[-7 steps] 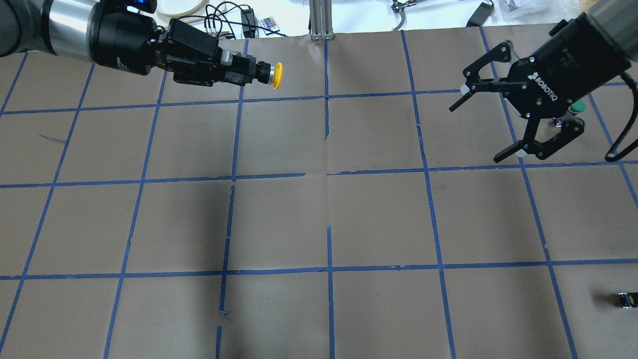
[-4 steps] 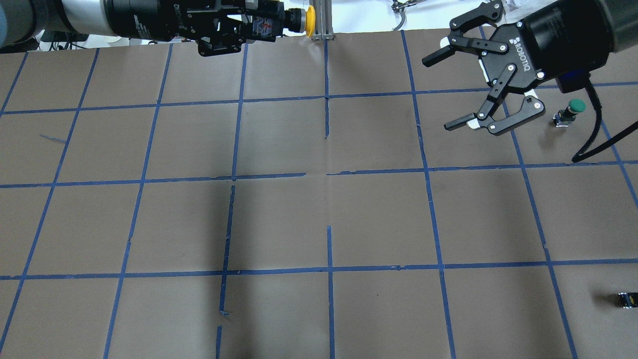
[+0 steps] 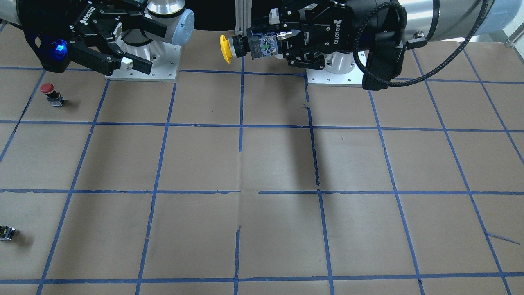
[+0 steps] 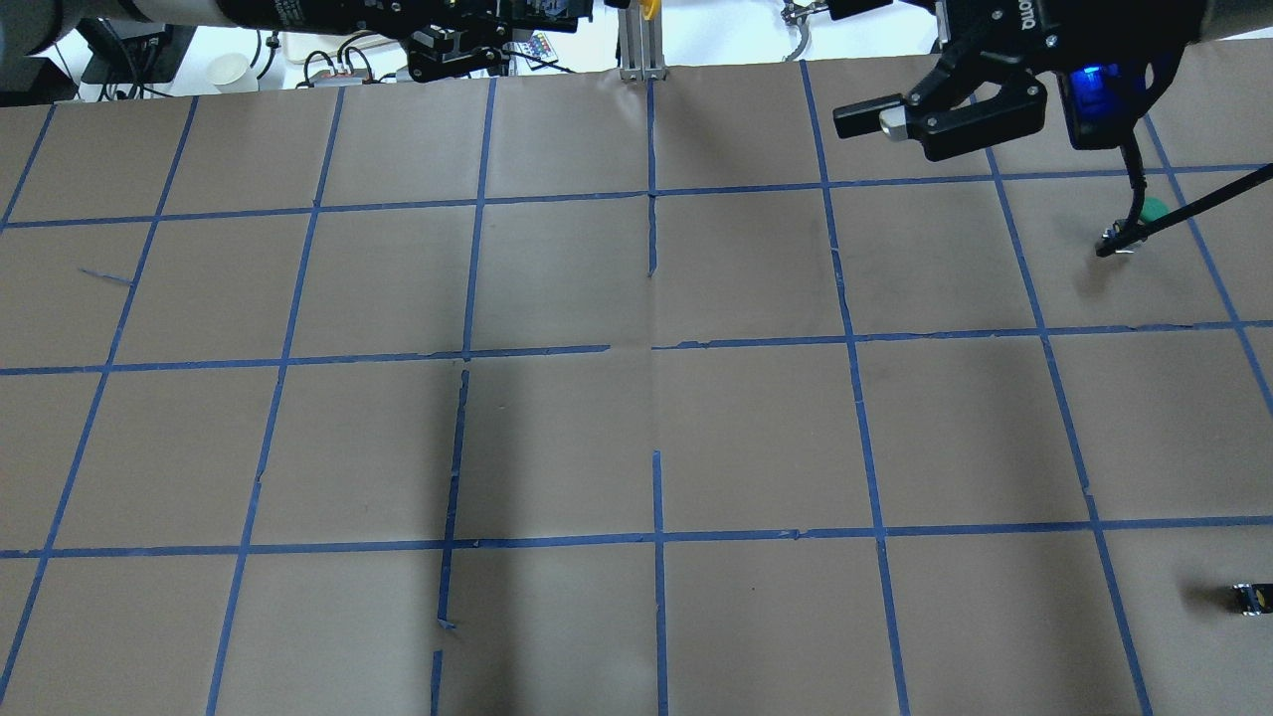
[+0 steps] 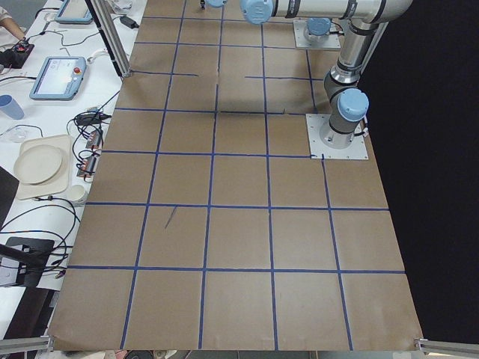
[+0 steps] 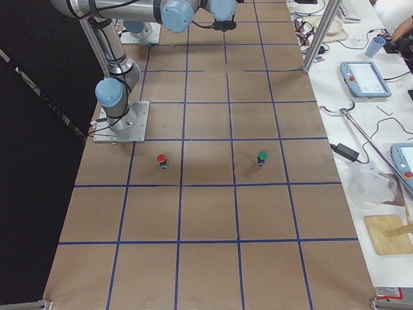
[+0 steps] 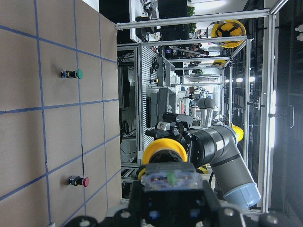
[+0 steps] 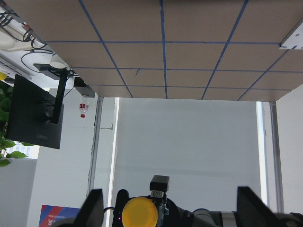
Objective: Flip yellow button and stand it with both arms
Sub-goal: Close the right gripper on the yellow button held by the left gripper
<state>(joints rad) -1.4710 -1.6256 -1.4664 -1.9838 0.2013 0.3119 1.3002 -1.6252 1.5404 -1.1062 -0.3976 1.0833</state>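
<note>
The yellow button is held in the air, lying sideways, by my left gripper, which is shut on its black-grey contact block. The cap points toward my right gripper, which is open, empty and level with it, a gap apart. In the overhead view only the cap's edge shows at the top, with the left gripper beside it and the right gripper open. The left wrist view shows the cap straight ahead. The right wrist view shows the cap between its spread fingers.
A red-capped button stands on the brown paper-covered table below my right gripper. A green-capped button stands farther out on the right side. The red-capped button's dark base shows near the right edge of the overhead view. An aluminium post stands at the far edge.
My left gripper has carried the yellow button upward and toward the middle, to the top edge of the overhead view. My right gripper has risen, turned and stayed open.
</note>
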